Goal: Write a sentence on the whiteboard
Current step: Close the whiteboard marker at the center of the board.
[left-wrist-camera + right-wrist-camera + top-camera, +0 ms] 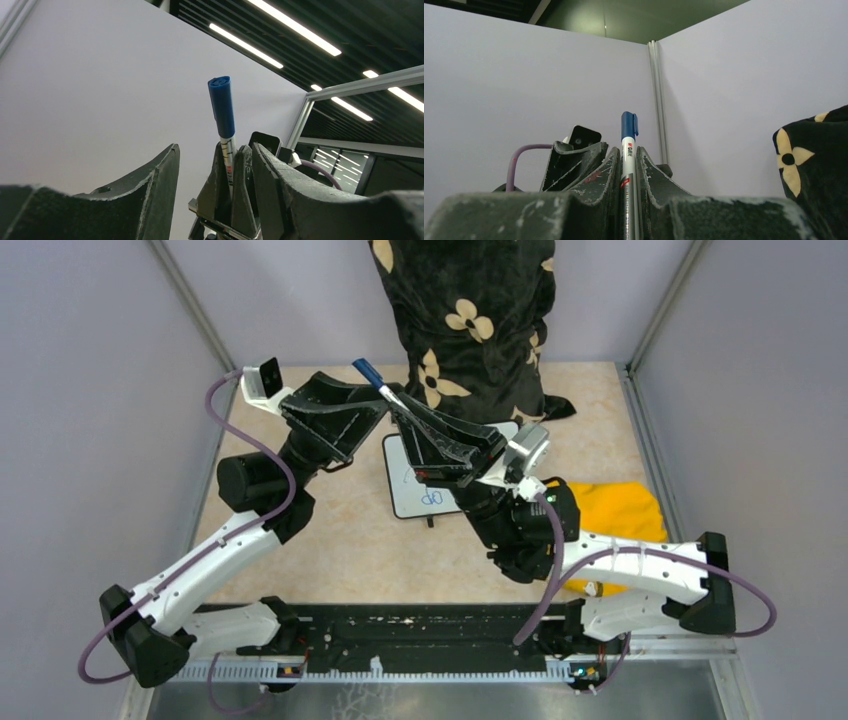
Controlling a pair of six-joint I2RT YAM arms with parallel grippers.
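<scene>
The whiteboard (pixel 408 480) lies flat mid-table, largely hidden under both arms. Of the sentence, only a few blue marks (pixel 430 498) show near the board's front edge. My right gripper (pixel 400 410) (pixel 628 150) is shut on a white marker (pixel 628 165) (pixel 385 390), raised above the board with its blue cap (pixel 366 369) (pixel 221 102) pointing up. My left gripper (pixel 376 416) (pixel 216 150) is open. Its fingers (pixel 155 185) straddle the right gripper's tips and the marker without touching the marker.
A yellow cloth (pixel 615 515) lies to the right of the board, behind the right arm. A black flower-print cloth is draped at the far edge. Grey walls enclose the table left and right.
</scene>
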